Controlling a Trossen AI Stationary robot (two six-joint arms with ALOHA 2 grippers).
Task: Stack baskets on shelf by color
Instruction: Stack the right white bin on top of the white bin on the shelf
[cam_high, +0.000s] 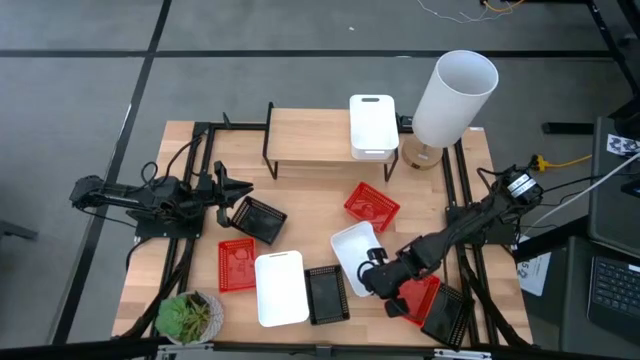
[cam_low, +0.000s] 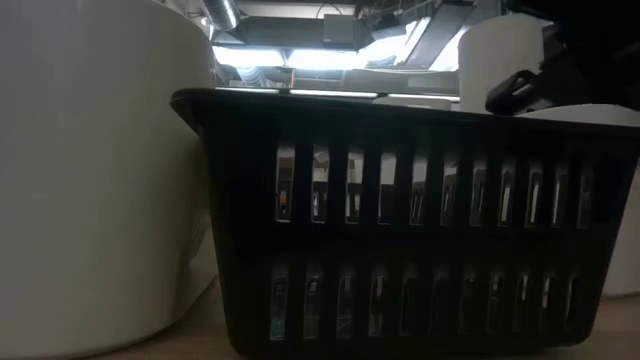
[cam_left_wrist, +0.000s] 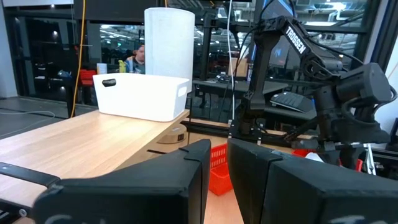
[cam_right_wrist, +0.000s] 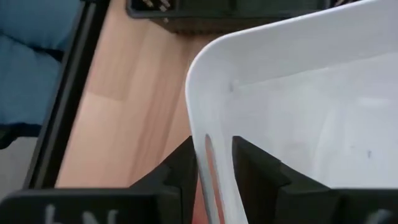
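My right gripper is closing on a white basket near the middle of the table. Other baskets rest on their bottoms on the tabletop: red ones, black ones and a white one. One more white basket sits on the right end of the shelf. My left gripper hovers beside the black basket at the left, its fingers a narrow gap apart with nothing between them. My right gripper straddles the white basket's wall at its rim, close to a corner. One finger is inside the basket and the other outside. The fingers come from the table's right side, slanting down.
A tall white cylinder stands on a wooden base at the far right corner, next to the shelf. A green potted plant sits at the near left corner. In the low view a black basket and a white one fill the foreground.
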